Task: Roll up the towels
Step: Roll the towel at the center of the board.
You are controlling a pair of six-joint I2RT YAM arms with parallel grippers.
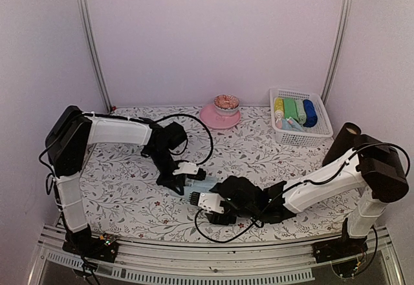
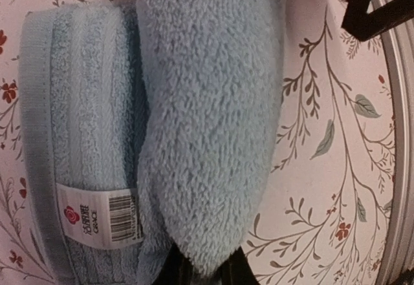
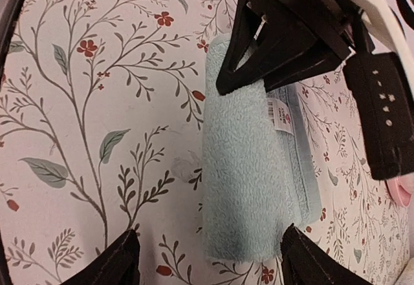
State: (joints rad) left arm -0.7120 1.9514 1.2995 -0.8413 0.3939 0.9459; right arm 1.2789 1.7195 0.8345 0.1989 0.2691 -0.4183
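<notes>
Pale blue terry towel [image 3: 249,188], its white label [image 2: 97,217] marked with a red rose and black barcode, between black fingers [image 3: 119,264]. Under the fingers, white worktop [image 3: 84,104] printed with grey-green leaves and small red flowers. Well beyond the fingers, pink plate [image 1: 210,118], white basket [image 1: 304,140] of yellow, green, blue rolls [image 1: 294,110].

**Two arms meeting low, near centre**

Our left arm reaches in from the left with its elbow bent and wrist dropped. Its claw [image 1: 187,183] is pinched tight on a towel [image 3: 246,168] fold. Our right arm stretches low and leftward over the near tabletop [image 1: 259,149], its claw [image 3: 213,262] spread wide, close beside the left one.
</notes>
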